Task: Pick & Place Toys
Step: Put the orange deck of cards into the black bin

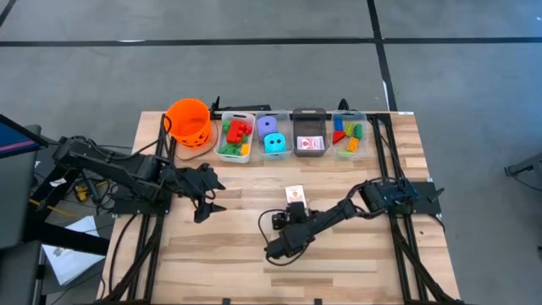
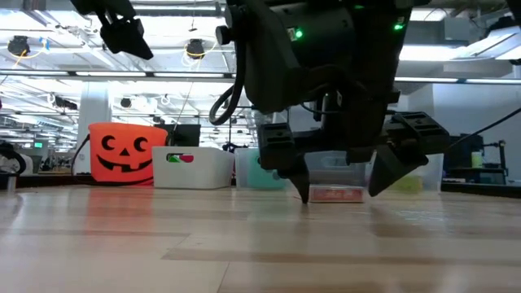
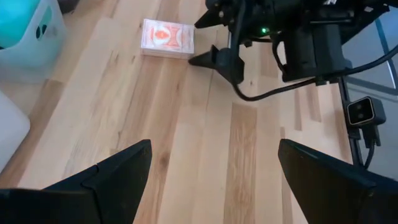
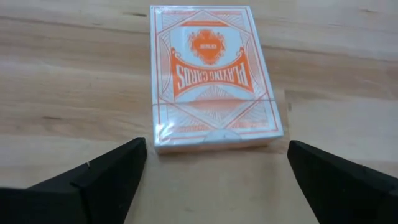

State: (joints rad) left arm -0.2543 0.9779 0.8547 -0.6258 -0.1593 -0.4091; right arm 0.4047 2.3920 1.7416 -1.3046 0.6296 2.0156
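The right end effector [image 4: 214, 171], fingers spread wide, lines up just short of a pack of playing cards [image 4: 211, 78] lying flat on the wooden surface [image 1: 254, 254], apparently ready to straddle it; the left end effector [image 1: 207, 199] waits open nearby.

From above, the right arm covers the near edge of the card pack [image 1: 294, 192], and its print is too small to read there. At table height the right gripper [image 2: 340, 189] blocks only part of the row of bins [image 2: 326, 172] behind it, and their contents blur together. The left gripper [image 2: 122, 32] is cut off by the top edge there. The bucket [image 1: 188, 121] hides part of the mat beneath it.
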